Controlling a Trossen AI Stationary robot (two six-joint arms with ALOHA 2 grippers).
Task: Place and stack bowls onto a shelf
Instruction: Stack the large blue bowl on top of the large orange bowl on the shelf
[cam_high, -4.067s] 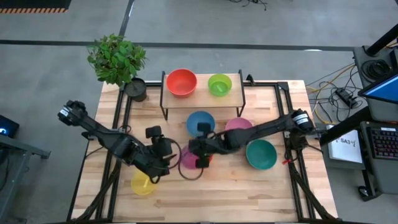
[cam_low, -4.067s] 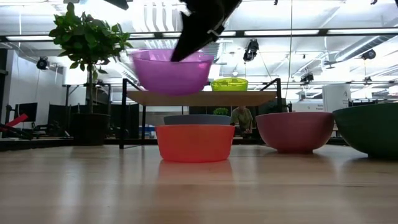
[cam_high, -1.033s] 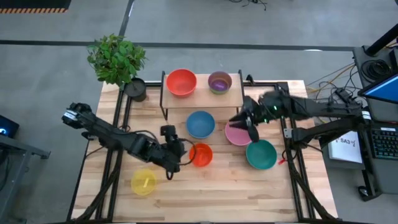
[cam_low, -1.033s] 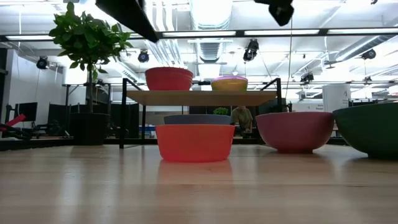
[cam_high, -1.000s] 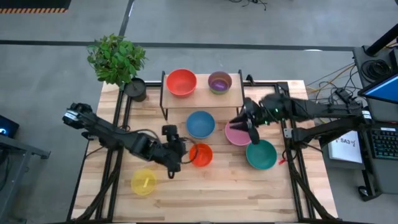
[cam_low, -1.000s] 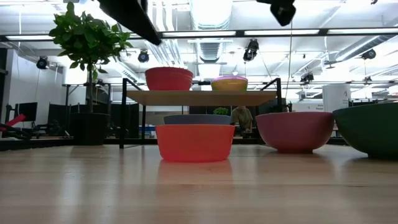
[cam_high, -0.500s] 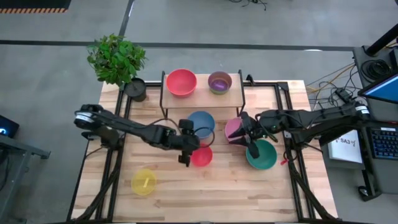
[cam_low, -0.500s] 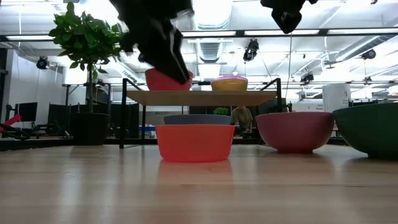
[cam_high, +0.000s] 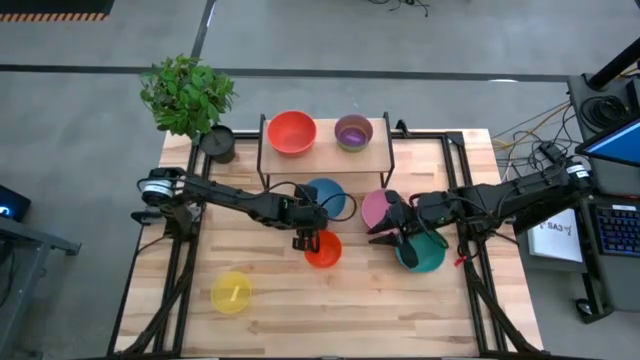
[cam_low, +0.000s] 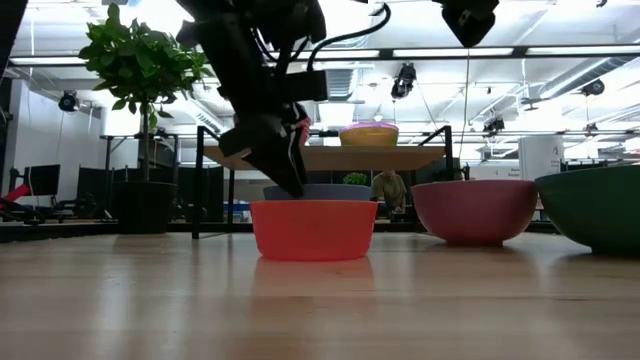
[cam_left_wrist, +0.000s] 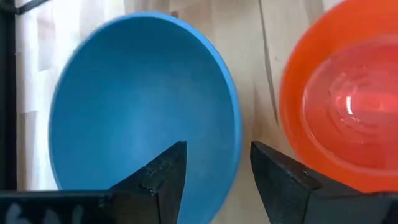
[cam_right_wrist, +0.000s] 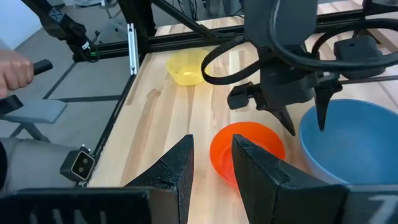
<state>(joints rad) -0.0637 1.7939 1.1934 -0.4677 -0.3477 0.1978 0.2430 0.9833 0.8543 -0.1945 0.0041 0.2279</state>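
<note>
**Left gripper straddling the blue bowl's rim, right gripper over the pink bowl**

On your far left, the yellow bowl (cam_high: 230, 292) sits alone near the table's front edge. Behind it, the shelf (cam_high: 325, 157) carries the red bowl (cam_high: 291, 131) and, to its right, the purple bowl (cam_high: 353, 131), which sits on another bowl with a greenish rim showing beneath it.

Your left gripper (cam_high: 306, 232) reaches in at the table's middle. In its wrist view its jaws stand apart, with the rim of the blue bowl (cam_left_wrist: 143, 106) running between them and the orange bowl (cam_left_wrist: 342, 112) just beside.

Further right, your right gripper (cam_high: 390, 228) hangs over the pink bowl (cam_high: 376, 207), close to the teal bowl (cam_high: 428, 254). Its jaws stand apart, holding nothing.
</note>
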